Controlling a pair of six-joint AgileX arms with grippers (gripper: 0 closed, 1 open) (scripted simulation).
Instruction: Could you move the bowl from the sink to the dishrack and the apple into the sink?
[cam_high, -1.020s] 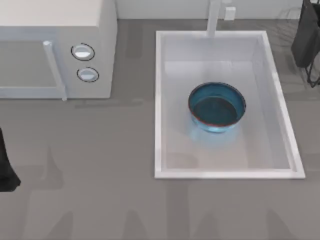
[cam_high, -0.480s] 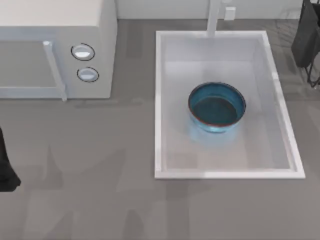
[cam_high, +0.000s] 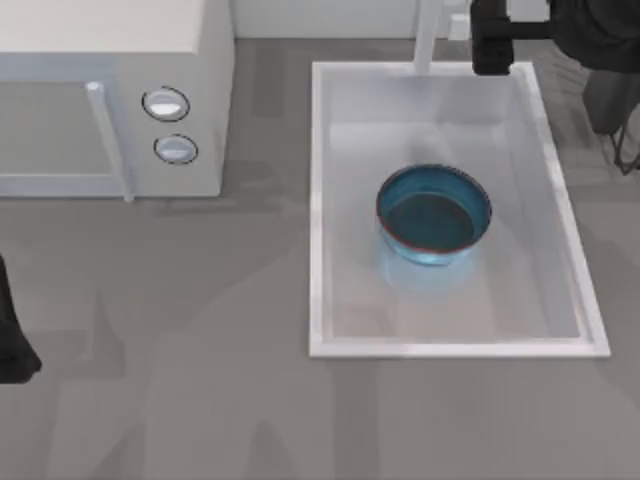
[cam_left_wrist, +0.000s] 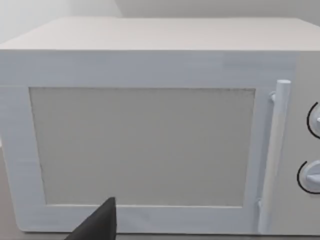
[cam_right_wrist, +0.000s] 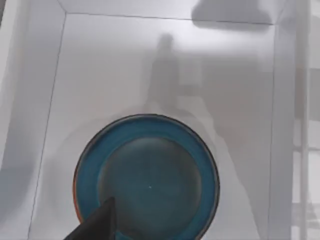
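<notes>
Right gripper (cam_high: 492, 45) hovered over the sink's (cam_high: 318, 200) far rim by the faucet (cam_high: 428, 35); whether its claw was open could not be told | bowl (cam_high: 434, 215) sat upright mid-basin | glossy, rigid, probably slippery and light; thin rim the likeliest hold | left arm (cam_high: 12, 330) parked at table's left.

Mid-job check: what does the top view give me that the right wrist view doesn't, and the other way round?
Top view alone: the microwave on the table's left, the faucet, the right gripper over the sink's far rim, and the left arm parked at the table's left edge. Right wrist view alone: a close look straight down into the bowl's empty interior. Shared: the bowl sitting upright in the sink.
</notes>
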